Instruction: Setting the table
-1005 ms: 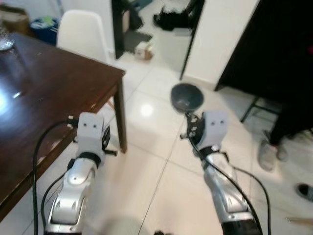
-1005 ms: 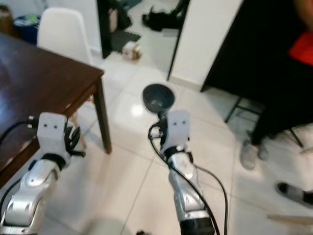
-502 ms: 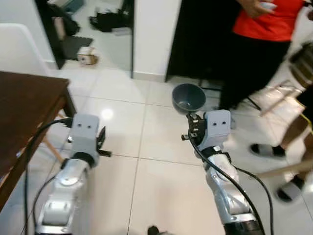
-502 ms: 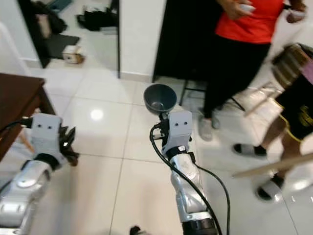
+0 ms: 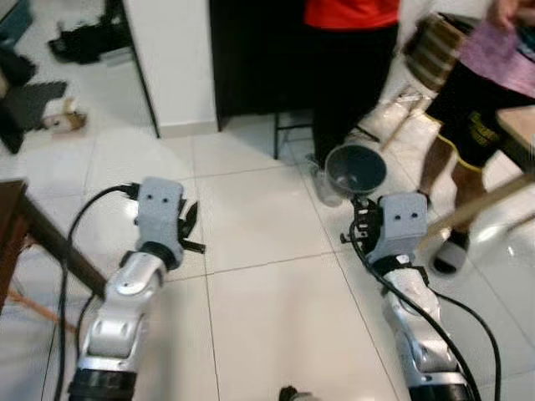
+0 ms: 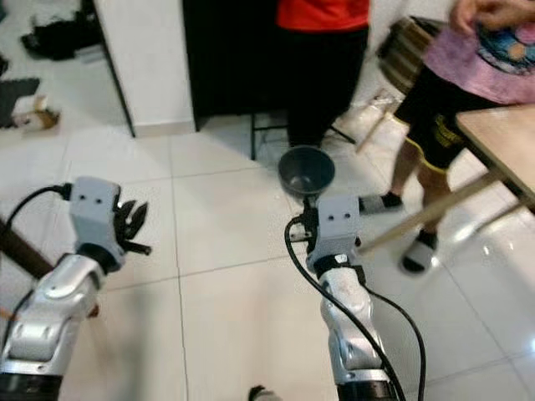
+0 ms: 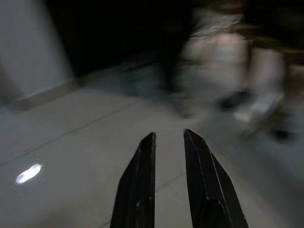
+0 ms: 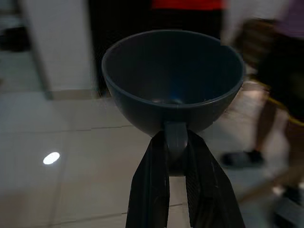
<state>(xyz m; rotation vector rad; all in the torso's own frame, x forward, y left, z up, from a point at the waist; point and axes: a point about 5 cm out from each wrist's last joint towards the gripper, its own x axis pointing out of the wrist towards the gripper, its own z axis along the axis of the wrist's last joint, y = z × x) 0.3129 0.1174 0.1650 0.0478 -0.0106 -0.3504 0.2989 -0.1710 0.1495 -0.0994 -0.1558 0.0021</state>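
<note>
- the right gripper is clamped on the short handle of a dark grey bowl, holding it upright and level out in front of the robot, above the tiled floor.
- the left gripper carries nothing, its fingers close together with a narrow gap between them.
- two people stand just ahead: one in a red top, one in a purple top.
- a light wooden table shows at the right; a dark table's corner lies at the left.
- judgement: this is the carrying step (the bowl is not yet set down). keep the grip firm and the bowl level, steer wide of the people's legs, and pick the table edge before lowering.
</note>
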